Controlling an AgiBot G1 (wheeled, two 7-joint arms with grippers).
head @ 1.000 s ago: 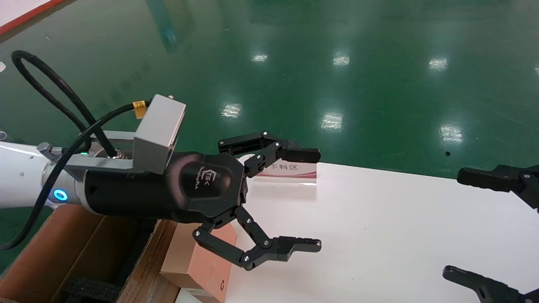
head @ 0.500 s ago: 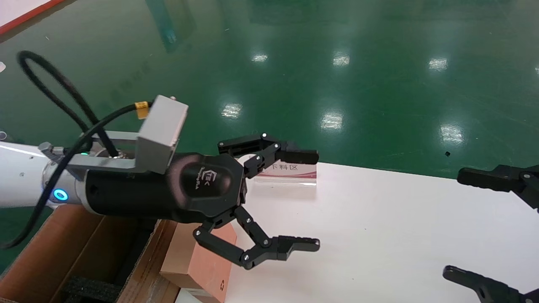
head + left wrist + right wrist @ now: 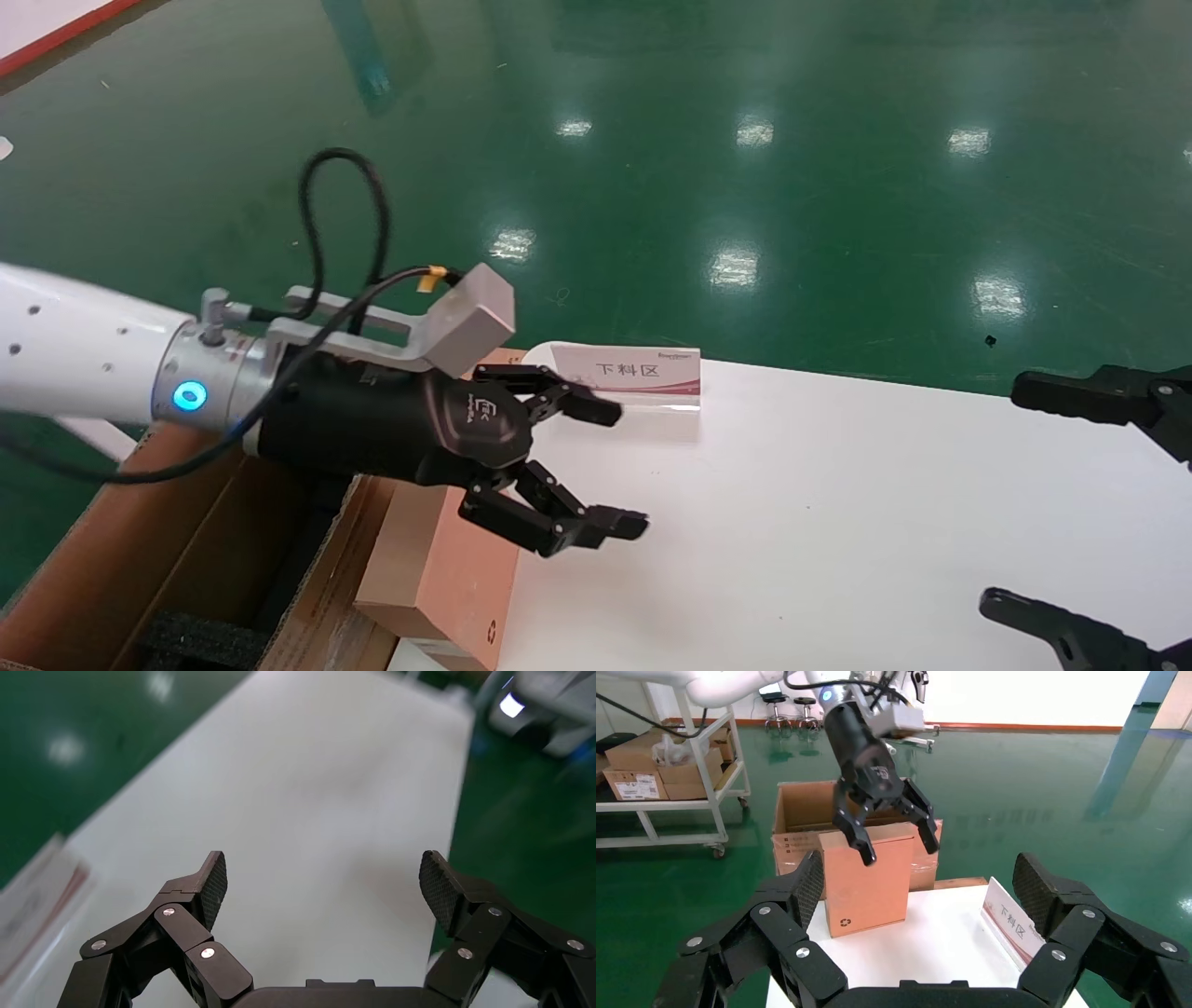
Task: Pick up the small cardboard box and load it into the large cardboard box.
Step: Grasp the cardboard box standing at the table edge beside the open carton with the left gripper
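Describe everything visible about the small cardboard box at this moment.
The small cardboard box is a plain tan-pink carton, closed, with a small black recycling mark near one lower corner. It stands upright on edge at the end of the white table, against the large cardboard box behind it. The left gripper, open, hovers at its top without gripping it. The head view shows only part of the box, below that gripper.
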